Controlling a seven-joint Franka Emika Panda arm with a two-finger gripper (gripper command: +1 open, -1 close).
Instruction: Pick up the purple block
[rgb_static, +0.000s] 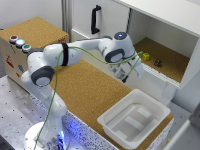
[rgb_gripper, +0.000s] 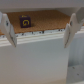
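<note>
Cork shelf (rgb_static: 170, 62) holds purple block (rgb_static: 158, 63), yellow-green cube (rgb_static: 145, 56); jaws (rgb_static: 131, 72) wide apart, empty.

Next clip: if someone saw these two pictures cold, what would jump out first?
The white Franka arm dominates, stretched across the cork-topped table toward an open white cabinet on the exterior view's right. On the cabinet's cork shelf sit a yellow-green cube and, apart from it, the tiny dark purple block; the wrist view frames that block between the spread fingers of the gripper, nothing held. A big empty white tub sits at the table's near corner.
</note>
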